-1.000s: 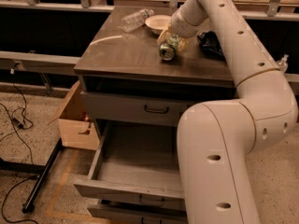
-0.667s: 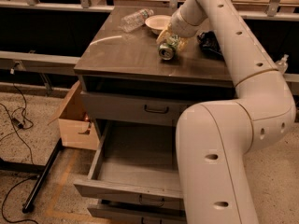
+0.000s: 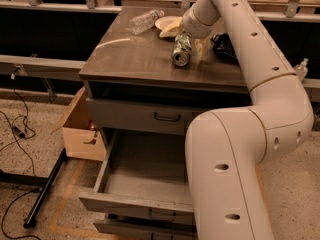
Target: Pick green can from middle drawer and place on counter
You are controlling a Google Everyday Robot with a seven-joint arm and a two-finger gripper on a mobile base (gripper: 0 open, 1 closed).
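Note:
The green can [image 3: 181,50] lies tilted on the counter [image 3: 132,54], its silver end facing me, near the back middle. My gripper [image 3: 186,40] is right over the can's far end, with the arm [image 3: 250,39] reaching in from the right. The middle drawer [image 3: 142,176] is pulled out below the counter, and the part of its grey tray that shows is bare. My arm's big lower link hides the drawer's right side.
A white bowl [image 3: 166,22] and a clear plastic bottle [image 3: 142,20] sit behind the can. A dark bag [image 3: 226,46] lies to its right. The top drawer [image 3: 150,116] is shut. A cardboard box [image 3: 82,131], a black stand leg [image 3: 47,184] and cables are on the floor at left.

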